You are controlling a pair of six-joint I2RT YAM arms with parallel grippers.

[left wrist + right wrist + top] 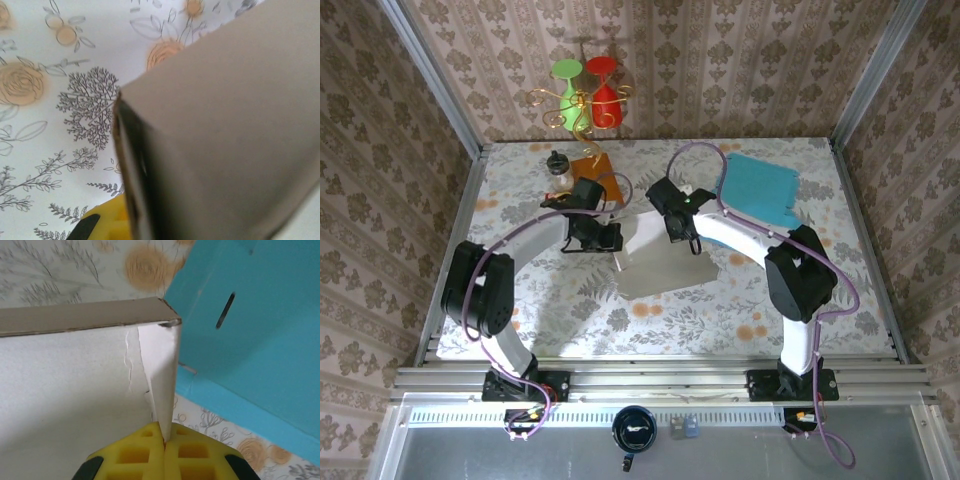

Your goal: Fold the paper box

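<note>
On the right wrist feed I see the right gripper [164,440] fully closed. Its two yellow pads [135,456] meet at 6 o'clock with a thin white flap [161,375] of the paper box [70,390] pinched between them. The flap rises toward 12 o'clock to the box's corner, and from there a grey-brown cardboard edge runs off toward 9 o'clock. At 3 o'clock of the flap a blue sheet [250,330] with a narrow slot lies on the flowered table [60,270].

On the left wrist feed the left gripper [125,226] is closed as well. One of its pads sits at 6 o'clock against the edge of a box wall. The other is hidden behind the cardboard, so I read this as a pinch on that wall. The grey panel spreads from centre toward 3 o'clock.

From overhead, the box sits mid-table, partly raised. The left gripper is on its 9 o'clock edge and the right gripper on its 1 o'clock corner. The blue sheet lies at 2 o'clock of the box, beside the right arm. An orange flat piece [595,168] and a small bottle [558,165] sit at 11 o'clock.
</note>
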